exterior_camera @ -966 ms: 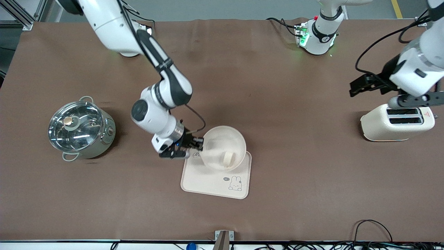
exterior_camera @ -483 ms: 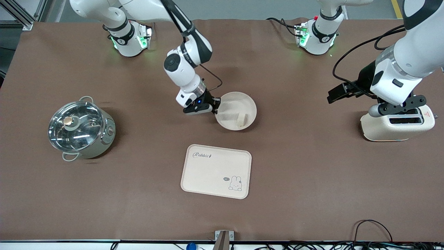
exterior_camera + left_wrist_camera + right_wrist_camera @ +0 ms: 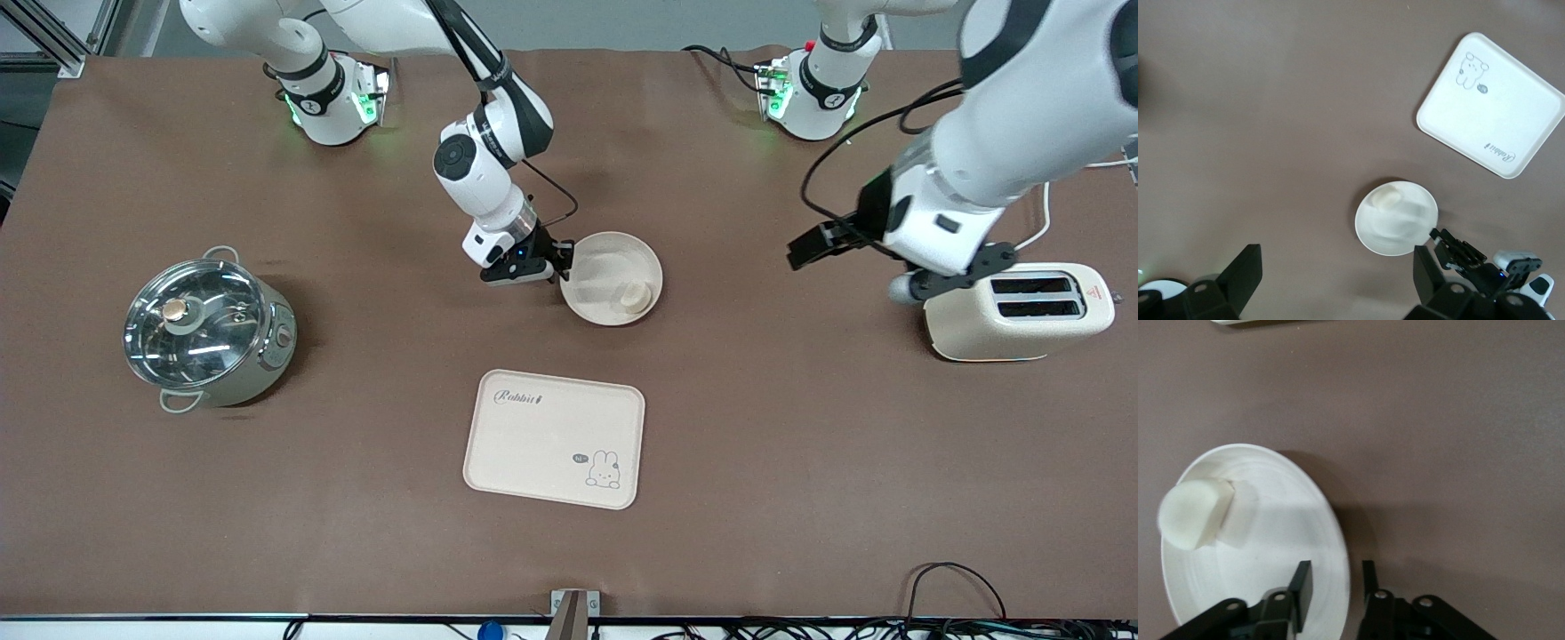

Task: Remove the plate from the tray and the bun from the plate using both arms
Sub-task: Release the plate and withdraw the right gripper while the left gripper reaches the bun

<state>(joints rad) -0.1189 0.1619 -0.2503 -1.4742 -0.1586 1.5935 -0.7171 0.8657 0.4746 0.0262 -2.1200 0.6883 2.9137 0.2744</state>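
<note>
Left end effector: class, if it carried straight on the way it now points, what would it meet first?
The left end effector is open and points down. Its wrist view shows bare brown table in that line, with the plate just beside it; depth is unclear.

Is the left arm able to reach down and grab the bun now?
Probably yes: the bun lies uncovered in the plate, and the open left gripper has bare table between.

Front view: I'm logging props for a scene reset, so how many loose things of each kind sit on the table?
Plate: 1
Bun: 1, on the plate
Tray: 1
Pot: 1
Toaster: 1
Total: 5
</note>
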